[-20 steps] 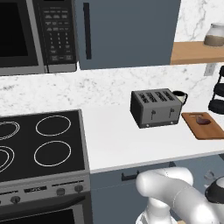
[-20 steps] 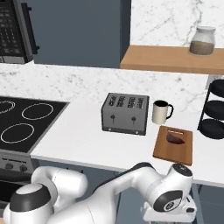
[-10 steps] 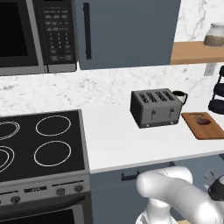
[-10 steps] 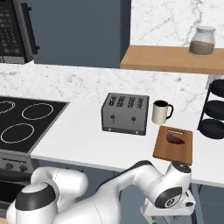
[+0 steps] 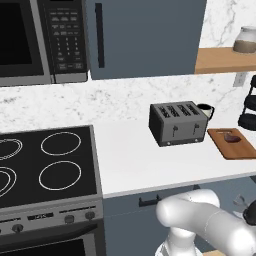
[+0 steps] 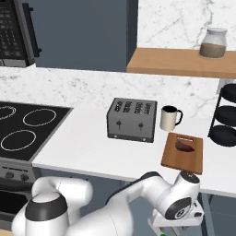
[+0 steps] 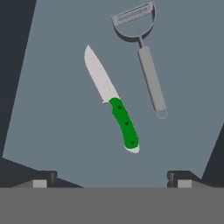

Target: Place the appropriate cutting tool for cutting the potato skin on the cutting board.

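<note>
The cutting tool [image 7: 144, 57], a slim grey peeler with a loop head, lies flat on a grey floor in the hand view. A knife [image 7: 113, 101] with a pale blade and green handle lies just left of it, not touching. My gripper [image 7: 111, 180] hovers above both, open wide, with nothing between its fingertips [image 7: 40, 179]. The cutting board [image 6: 182, 152] [image 5: 234, 144] rests on the counter right of the toaster. The dark potato [image 6: 184, 145] [image 5: 231, 137] sits on the board's far end. My hand [image 6: 180, 213] hangs below the counter's front edge.
A grey toaster [image 6: 132, 120] and a mug [image 6: 169, 118] stand left of the board. A black tiered rack [image 6: 226, 120] stands to its right. A stove [image 5: 45, 165] lies at the left. A wooden shelf above carries a jar [image 6: 213, 43]. Dark walls edge the grey floor.
My hand has moved slightly toward the counter edge. The jaws stay open. Nothing on the counter has moved.
</note>
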